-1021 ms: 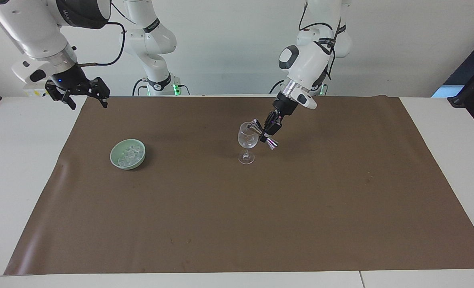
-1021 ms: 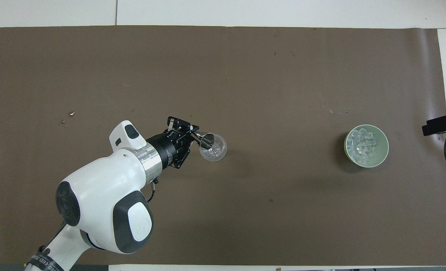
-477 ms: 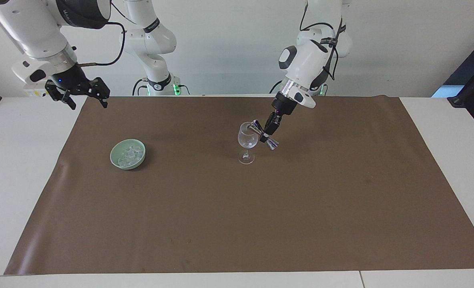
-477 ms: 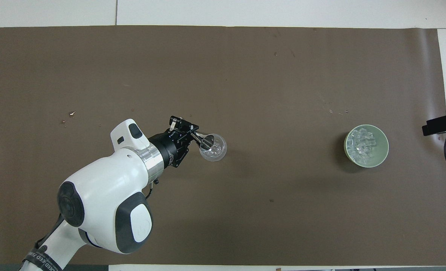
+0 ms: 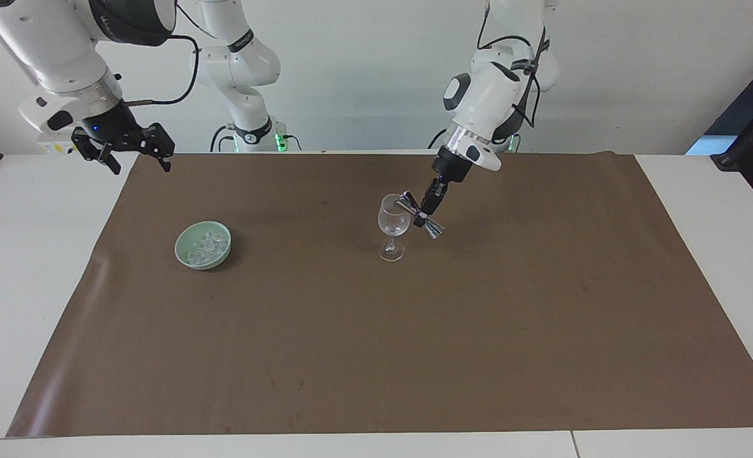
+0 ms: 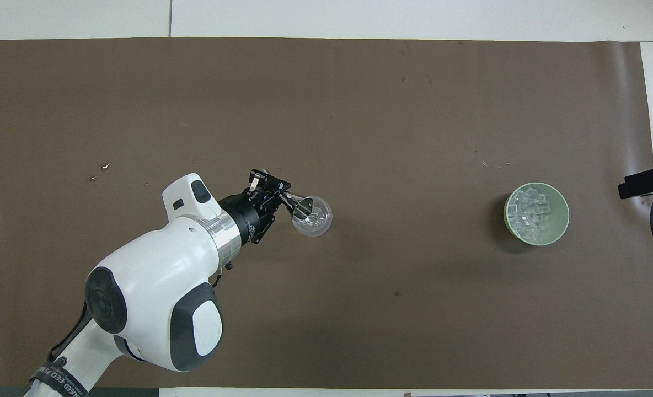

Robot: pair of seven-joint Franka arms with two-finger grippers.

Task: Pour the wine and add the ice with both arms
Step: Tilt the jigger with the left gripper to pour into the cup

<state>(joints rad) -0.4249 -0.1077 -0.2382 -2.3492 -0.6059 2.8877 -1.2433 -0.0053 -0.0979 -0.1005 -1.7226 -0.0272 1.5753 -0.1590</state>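
Ice (image 5: 207, 247) comes first as we read across the facing view: a heap of clear chunks in a pale green bowl (image 5: 182, 248) toward the right arm's end of the tabletop (image 5: 27, 273), on the brown mat (image 5: 376, 356). Above the middle of the mat's short edge at that end, the right gripper (image 5: 136, 154) waits in the air with its jaws wide and nothing in them. Further along, near the middle of the mat, stands a clear stemmed glass (image 5: 393, 226), upright and well apart from the bowl. The left gripper (image 5: 425, 210) is clamped on a small metal measuring cup (image 5: 420, 215), double-ended and tilted so that one end sits right at the glass's rim. We judge the pouring step to be under way or close to finished; something clear and glinting shows in the glass from overhead, but we cannot tell whether it is liquid or ice. What looks left to us is setting the cup aside and moving ice from the bowl into the glass, presumably work for the waiting arm.
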